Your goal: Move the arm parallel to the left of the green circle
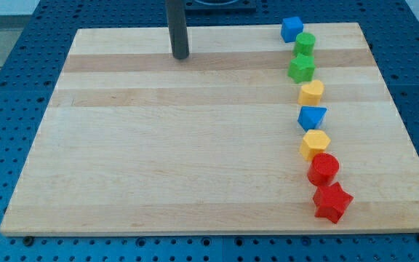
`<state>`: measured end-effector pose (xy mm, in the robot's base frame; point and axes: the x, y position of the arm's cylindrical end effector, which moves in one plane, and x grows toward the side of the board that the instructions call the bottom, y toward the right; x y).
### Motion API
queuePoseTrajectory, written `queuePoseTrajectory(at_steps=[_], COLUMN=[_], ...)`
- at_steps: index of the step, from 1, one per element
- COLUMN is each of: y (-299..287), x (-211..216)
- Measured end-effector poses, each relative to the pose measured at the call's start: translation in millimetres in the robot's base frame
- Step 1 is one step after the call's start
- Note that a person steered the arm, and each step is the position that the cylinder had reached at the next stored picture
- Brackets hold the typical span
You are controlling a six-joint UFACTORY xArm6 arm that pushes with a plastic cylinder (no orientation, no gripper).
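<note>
Tip: my tip (180, 56) is moving near the board's top edge, left of centre, well apart from every block.
Claw: there is no claw on this arm, only the dark rod, so nothing is being held or clamped.
Green circle: the green circle (305, 42) is sitting near the view's top right, well to the right of my tip and a little higher in the view.
Blocks counted: eight are lying in one winding column down the view's right side.
Blue: two, a blue cube (292, 29) at the column's top, touching the green circle, and a blue block (312, 116) in the middle.
Green: two, the circle and a green star (301, 68) just below it, touching it.
Yellow: two, a yellow heart (311, 92) above the blue block and a yellow hexagon (315, 144) below it.
Red: two, a red circle (324, 169) and a red star (332, 202) at the bottom.
Board: one wooden board (166, 145) is lying on a blue pegboard table (6, 87).
</note>
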<state>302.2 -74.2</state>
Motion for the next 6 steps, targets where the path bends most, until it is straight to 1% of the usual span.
queuePoseTrajectory(at_steps=[1,2,3,4,6], y=[6,11,28,42,49], x=[75,79,51,-6,-108])
